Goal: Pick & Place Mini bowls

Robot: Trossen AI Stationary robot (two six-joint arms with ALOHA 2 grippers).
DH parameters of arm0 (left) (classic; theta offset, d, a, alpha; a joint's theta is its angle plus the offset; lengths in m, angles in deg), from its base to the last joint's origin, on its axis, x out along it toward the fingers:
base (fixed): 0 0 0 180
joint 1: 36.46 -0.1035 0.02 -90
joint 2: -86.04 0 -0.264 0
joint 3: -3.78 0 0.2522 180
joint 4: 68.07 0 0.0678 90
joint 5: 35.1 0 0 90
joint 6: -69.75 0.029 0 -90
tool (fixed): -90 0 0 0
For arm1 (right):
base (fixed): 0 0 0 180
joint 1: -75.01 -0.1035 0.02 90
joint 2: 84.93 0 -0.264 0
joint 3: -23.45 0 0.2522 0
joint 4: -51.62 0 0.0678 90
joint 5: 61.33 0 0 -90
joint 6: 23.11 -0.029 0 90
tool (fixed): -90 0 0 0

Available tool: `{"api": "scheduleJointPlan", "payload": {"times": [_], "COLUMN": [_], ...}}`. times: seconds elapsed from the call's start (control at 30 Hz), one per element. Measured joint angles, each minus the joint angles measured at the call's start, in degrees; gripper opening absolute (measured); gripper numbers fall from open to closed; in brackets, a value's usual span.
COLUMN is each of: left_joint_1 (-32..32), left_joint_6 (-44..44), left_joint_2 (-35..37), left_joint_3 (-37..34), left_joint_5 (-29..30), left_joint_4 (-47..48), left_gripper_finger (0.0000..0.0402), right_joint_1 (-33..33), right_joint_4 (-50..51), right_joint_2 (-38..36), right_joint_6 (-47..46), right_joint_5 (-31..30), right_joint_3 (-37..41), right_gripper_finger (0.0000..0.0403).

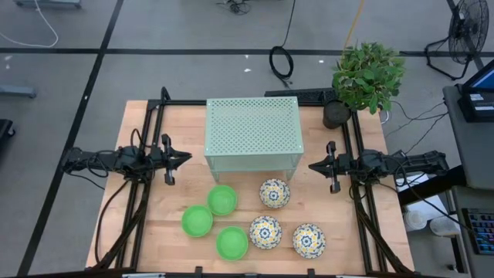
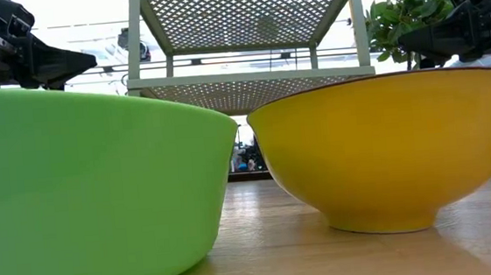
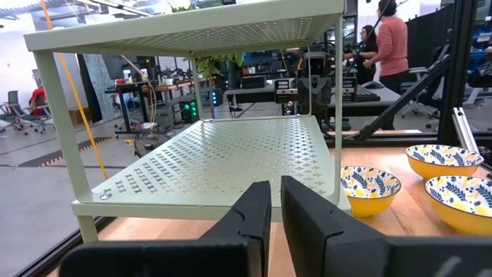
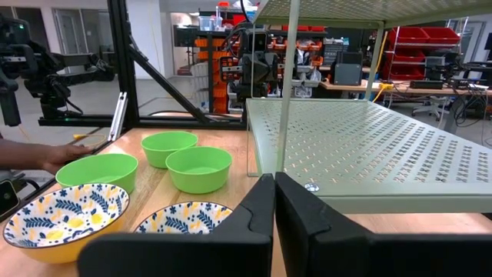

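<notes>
Six mini bowls sit on their bases on the wooden table in front of the stand. The three green ones (image 1: 222, 199), (image 1: 197, 221), (image 1: 232, 242) lie toward the left. The three white floral ones (image 1: 274, 193), (image 1: 265, 232), (image 1: 309, 240), yellow on the outside, lie toward the right. In the low view one green bowl (image 2: 83, 194) and one floral bowl (image 2: 396, 152) fill the foreground. My left gripper (image 1: 187, 157) (image 3: 275, 211) hovers shut at the stand's left side. My right gripper (image 1: 311, 164) (image 4: 274, 201) hovers shut at its right side. Both point inward and touch nothing.
The pale green perforated stand (image 1: 252, 131) stands mid-table at the far side, between the two grippers. A potted plant (image 1: 367, 77) sits at the far right corner. In the right wrist view a person's hand (image 4: 38, 154) rests at the table's near edge beside the green bowls.
</notes>
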Motion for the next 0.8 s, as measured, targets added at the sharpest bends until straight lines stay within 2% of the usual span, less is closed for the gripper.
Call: {"api": "scheduleJointPlan", "payload": {"times": [0.1, 0.3, 0.37, 0.8], "left_joint_1": [0.01, 0.02, 0.02, 0.0], "left_joint_6": [0.0, 0.0, 0.0, 0.0], "left_joint_2": [0.0, 0.0, 0.0, 0.0], "left_joint_3": [0.0, -0.01, -0.01, 0.0], "left_joint_5": [0.0, 0.0, 0.0, 0.0], "left_joint_4": [0.01, 0.01, 0.02, 0.0], "left_gripper_finger": [0.0037, 0.0037, 0.0037, 0.0037], "right_joint_1": [0.02, 0.0, 0.0, 0.0], "right_joint_4": [-3.72, -14.43, -15.56, -15.32], "right_joint_2": [0.0, -0.02, -0.02, -0.02], "right_joint_6": [-4.97, -27.7, -32.2, -32.38], "right_joint_5": [0.15, 1.72, 1.64, -1.51], "right_joint_3": [0.02, 0.04, 0.04, 0.04], "right_gripper_finger": [0.0, 0.0, 0.0, 0.0]}}
